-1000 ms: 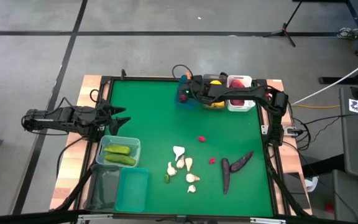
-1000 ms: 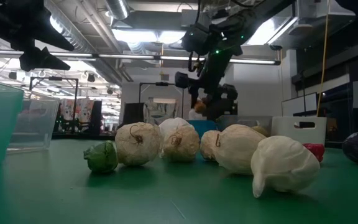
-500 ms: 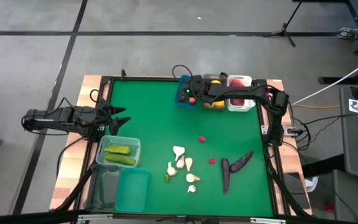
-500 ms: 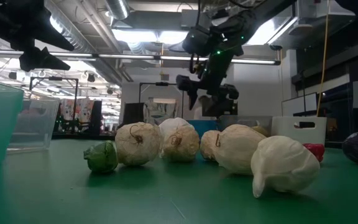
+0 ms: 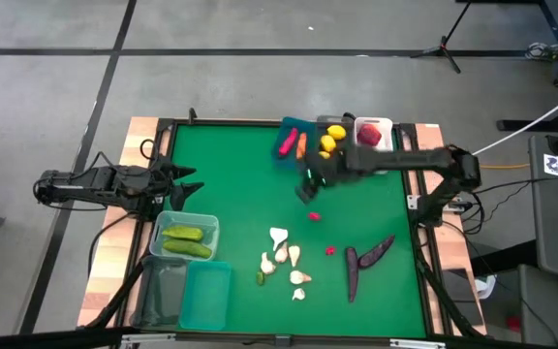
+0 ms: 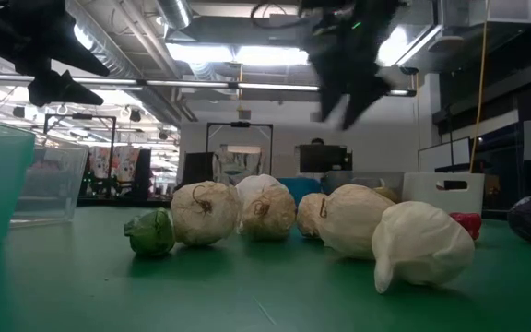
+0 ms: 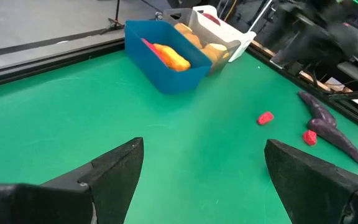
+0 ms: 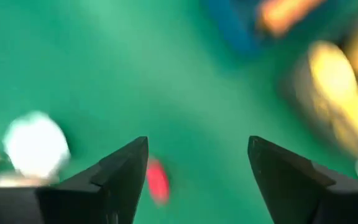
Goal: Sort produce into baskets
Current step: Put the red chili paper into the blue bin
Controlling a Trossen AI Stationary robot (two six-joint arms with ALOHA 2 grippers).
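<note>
Pepper (image 5: 314,216) lies just beside right end effector (image 5: 310,190).

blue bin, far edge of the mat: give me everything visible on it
The blue bin is a small rectangular tub of opaque blue plastic, upright and open-topped, on the green mat's far edge. An orange carrot and a pink pepper lie inside. Its long side is against the neighbouring bin of yellow lemons. No gripper touches it.

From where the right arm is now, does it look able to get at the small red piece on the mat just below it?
Probably yes. The right gripper is open and empty just above the small red piece, which lies alone on bare green mat, apart from the garlic.
</note>
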